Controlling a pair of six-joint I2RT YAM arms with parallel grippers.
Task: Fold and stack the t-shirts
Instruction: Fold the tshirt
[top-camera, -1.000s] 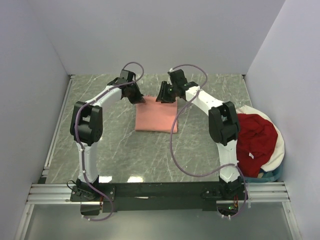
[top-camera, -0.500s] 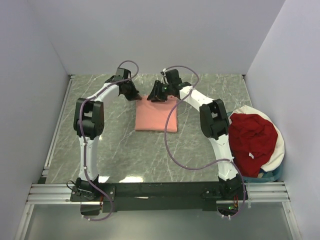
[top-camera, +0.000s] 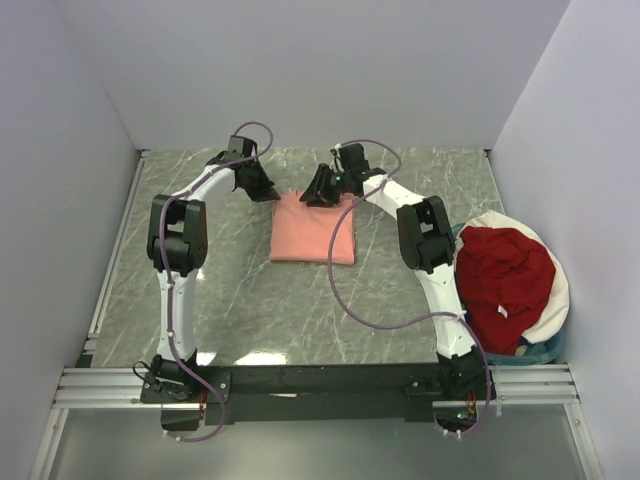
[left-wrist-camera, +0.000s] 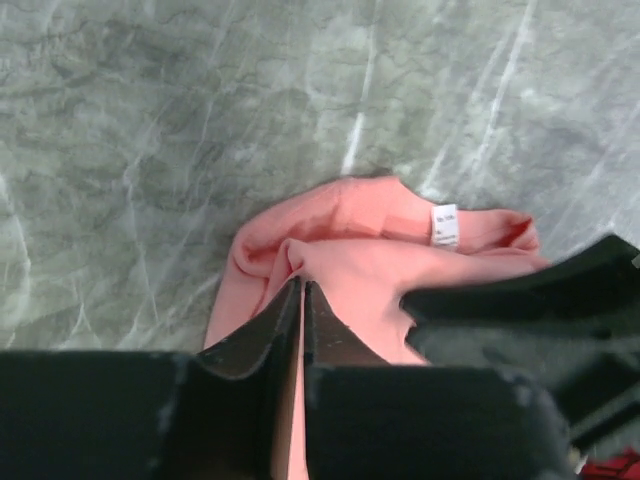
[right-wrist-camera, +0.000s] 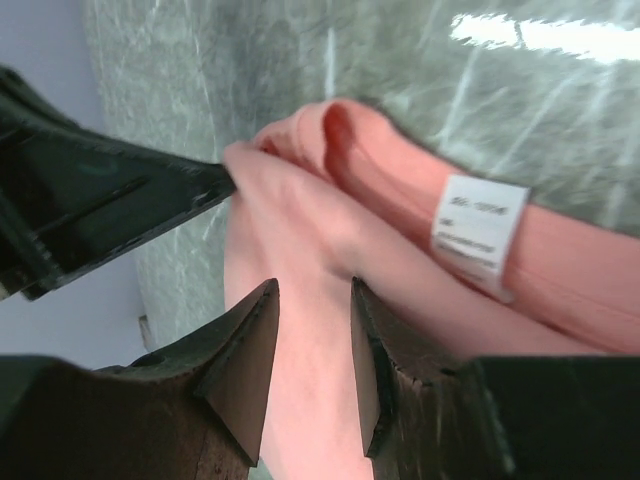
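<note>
One grey-green marbled table (top-camera: 240, 300) carries everything. From its near edge the left arm (top-camera: 178, 240) and the right arm (top-camera: 428, 235) both bend inward towards the far middle of the table.

At the table's right edge, beside the right arm, sits a round white-rimmed basket (top-camera: 562, 292). A dark red t-shirt (top-camera: 510, 275) lies crumpled in it, filling it and spilling over the rim.

A salmon-pink t-shirt (top-camera: 312, 238) lies near the middle of the table, somewhat to the far side, well apart from the basket. It is folded into a flat, rough rectangle, and only its far edge is rumpled.

The left claw (left-wrist-camera: 302, 285) is at the shirt's far left corner. Its fingers are pressed almost together, with only a thin slit between them, and they pinch a raised fold of pink cloth at the tips.

The right claw (right-wrist-camera: 312, 290) is just beside it on the same far edge. Its fingers stand a narrow gap apart, and that gap is empty, with the shirt lying smooth beneath it.

A small white neck label (right-wrist-camera: 478, 232) with tiny, unreadable print lies on the pink collar near the claws.
</note>
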